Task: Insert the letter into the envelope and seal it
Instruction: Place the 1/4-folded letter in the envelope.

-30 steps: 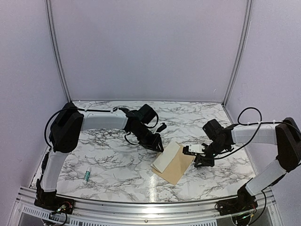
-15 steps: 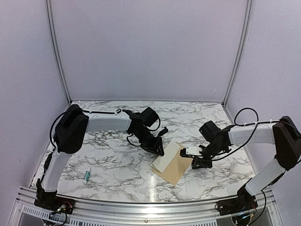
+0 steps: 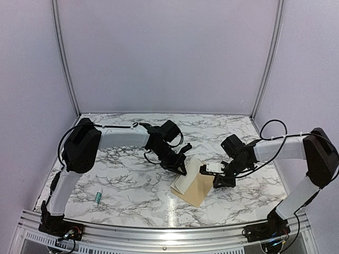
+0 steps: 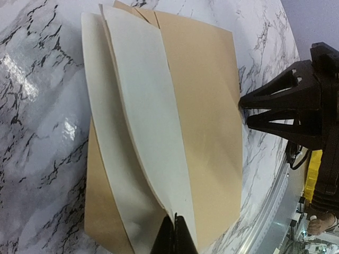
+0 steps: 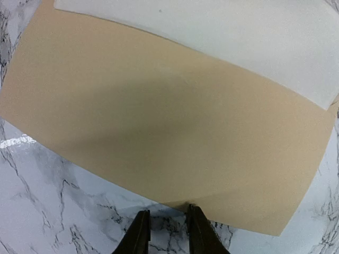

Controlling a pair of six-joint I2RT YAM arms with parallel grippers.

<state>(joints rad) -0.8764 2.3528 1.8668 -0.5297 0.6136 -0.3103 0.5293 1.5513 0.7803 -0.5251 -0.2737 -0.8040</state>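
Letter point(image 4: 143, 121) pinched atop envelope point(image 4: 206, 106)

Lies folded and cream-white on envelope's far-left part, plain side up, one fold bowed a little off the other. Covers that part only. Leaves envelope's tan right part bare and flat on marble table point(image 3: 127, 180).

Clamps left gripper point(image 4: 172, 228) on letter's end at envelope's far-left side, black fingers pressed together with paper caught between them. Shows letter fanning out from that pinch across envelope in left wrist view.

Sets right gripper point(image 5: 167, 211) at envelope's right edge, fingers parted by a narrow gap with nothing seen between them. Cannot tell whether tips touch that edge or stop just short of it. Aims both grippers at each other across envelope.

Puts small white-and-green tube point(image 3: 98, 197) well apart from envelope, off to its left and nearer arm bases.
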